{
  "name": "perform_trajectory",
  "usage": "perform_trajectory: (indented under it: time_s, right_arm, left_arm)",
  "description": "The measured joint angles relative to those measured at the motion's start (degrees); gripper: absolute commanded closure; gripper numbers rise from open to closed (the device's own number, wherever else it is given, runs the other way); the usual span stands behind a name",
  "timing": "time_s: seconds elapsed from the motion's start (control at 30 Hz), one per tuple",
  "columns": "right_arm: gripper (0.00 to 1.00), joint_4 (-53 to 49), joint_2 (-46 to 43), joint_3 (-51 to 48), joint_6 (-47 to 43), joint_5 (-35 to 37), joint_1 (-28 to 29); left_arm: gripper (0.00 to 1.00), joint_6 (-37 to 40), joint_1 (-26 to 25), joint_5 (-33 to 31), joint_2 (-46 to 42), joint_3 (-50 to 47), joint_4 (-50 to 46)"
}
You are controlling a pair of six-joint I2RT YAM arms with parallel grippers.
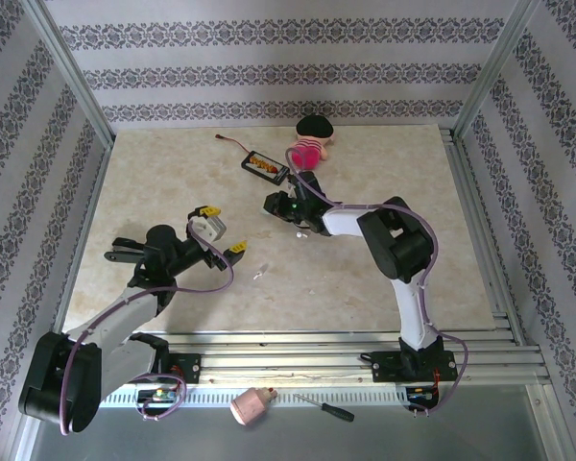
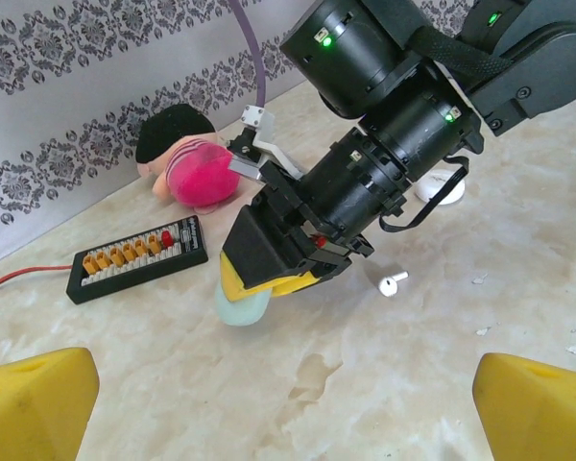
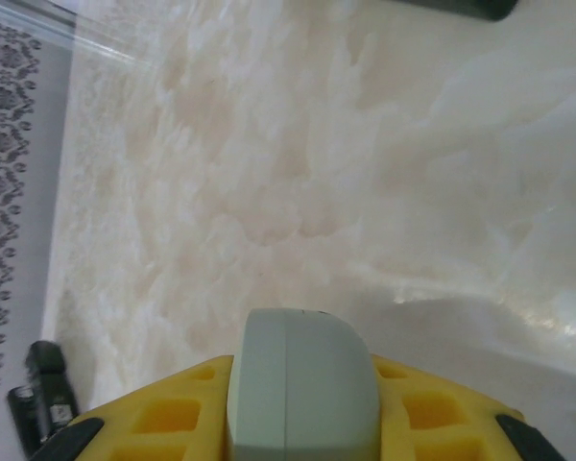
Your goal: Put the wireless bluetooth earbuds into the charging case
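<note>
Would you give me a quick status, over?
Left gripper open, empty. Right gripper shut on mint case. White earbud loose on table, unobstructed.

High rear overview, two close wrist views, common table (image 1: 346, 307)

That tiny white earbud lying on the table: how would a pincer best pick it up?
Probably from straight above, pinching the earbud across its rounded head. It lies flat on the table, and its thin stem gives little to squeeze.
</note>
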Motion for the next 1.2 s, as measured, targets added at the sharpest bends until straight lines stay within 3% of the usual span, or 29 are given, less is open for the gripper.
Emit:
perform_trajectory:
  time_s: [0.17, 0.37, 0.7, 0.93, 1.2]
  right_arm:
    - [0.72, -1.0, 1.4, 1.1, -2.4, 1.9, -0.1]
    - [0.40, -1.7, 0.2, 0.2, -6.4, 3.6, -0.2]
    - [0.14, -9.8, -19.4, -15.5, -18.7, 8.1, -5.0]
    - [0.06, -29.6, -33.5, -15.5, -32.5, 17.6, -7.0]
    - [0.14, -47.8, -32.7, -11.0, -40.1, 23.1, -13.9]
  left_arm:
    - [0.01, -0.1, -0.4, -0.2, 0.2, 0.0, 0.0]
    - [0.01, -0.3, -2.2, -0.4, 1.5, 0.0, 0.0]
    - [0.01, 0.2, -7.9, -0.7, 6.4, 2.2, -0.3]
    - [0.01, 1.2, -12.2, -0.7, 9.5, 4.0, -0.5]
    - [0.01, 1.2, -13.5, -0.7, 13.7, 4.4, -0.3]
